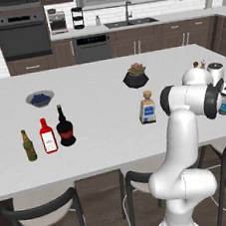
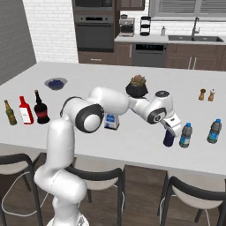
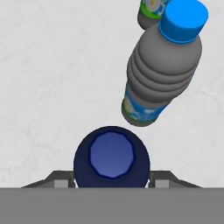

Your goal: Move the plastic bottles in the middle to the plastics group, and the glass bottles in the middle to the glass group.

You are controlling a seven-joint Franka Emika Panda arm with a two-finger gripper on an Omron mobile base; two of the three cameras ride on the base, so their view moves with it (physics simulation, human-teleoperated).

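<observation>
The gripper [image 2: 169, 130] is clamped on the navy bottle [image 2: 168, 137], which stands on the surface [image 2: 110, 145] just beside a blue-capped bottle [image 2: 186, 135] of the plastics group. It looks light, stiff and smooth, likely slippery, so a grip across the body below the cap suits it.

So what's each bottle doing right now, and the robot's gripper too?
navy bottle: upright on the counter, between the gripper fingers
gripper: around the navy bottle
nearest blue-capped bottle: upright, beside the navy bottle
far blue-capped bottle: upright
pale square bottle: upright mid-counter
black bottle: upright beside the red bottle
</observation>
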